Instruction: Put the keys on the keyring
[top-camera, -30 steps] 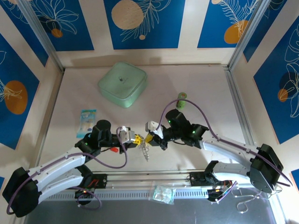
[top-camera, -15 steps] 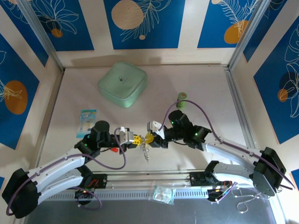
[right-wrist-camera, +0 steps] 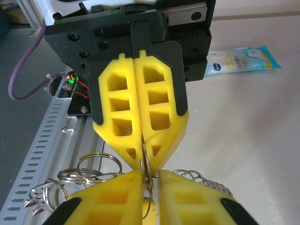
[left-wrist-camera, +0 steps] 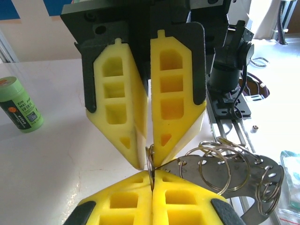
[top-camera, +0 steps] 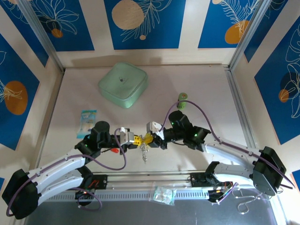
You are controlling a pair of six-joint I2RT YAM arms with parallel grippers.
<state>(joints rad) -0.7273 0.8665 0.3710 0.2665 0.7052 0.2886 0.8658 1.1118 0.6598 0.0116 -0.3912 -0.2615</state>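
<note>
Keyring (left-wrist-camera: 150,158) metal, a thin silver loop seen edge-on, sits pinched at the spot where the two grippers meet tip to tip above the near middle of the table (top-camera: 201,84). From the left wrist, the left gripper (left-wrist-camera: 152,180) has its yellow fingers pressed together on the lower edge of the loop, and the right gripper (left-wrist-camera: 146,160) comes in from opposite with its fingertips still slightly apart around the same loop just above. The right wrist view shows the mirror of this: the right gripper (right-wrist-camera: 149,174) is closing its slightly open fingers on the keyring (right-wrist-camera: 147,165), and the left gripper (right-wrist-camera: 143,158) faces it with its fingers shut flat against each other at the loop. A bunch of loose split rings (left-wrist-camera: 224,169) hangs from the pinch point, dangling just below the fingertips in the top view (top-camera: 145,153). Farther out, a green cylinder (top-camera: 182,101) lies behind the right arm, a pale green square lid (top-camera: 123,84) sits toward the back, and a small packet (top-camera: 87,121) lies left of the left arm.
</note>
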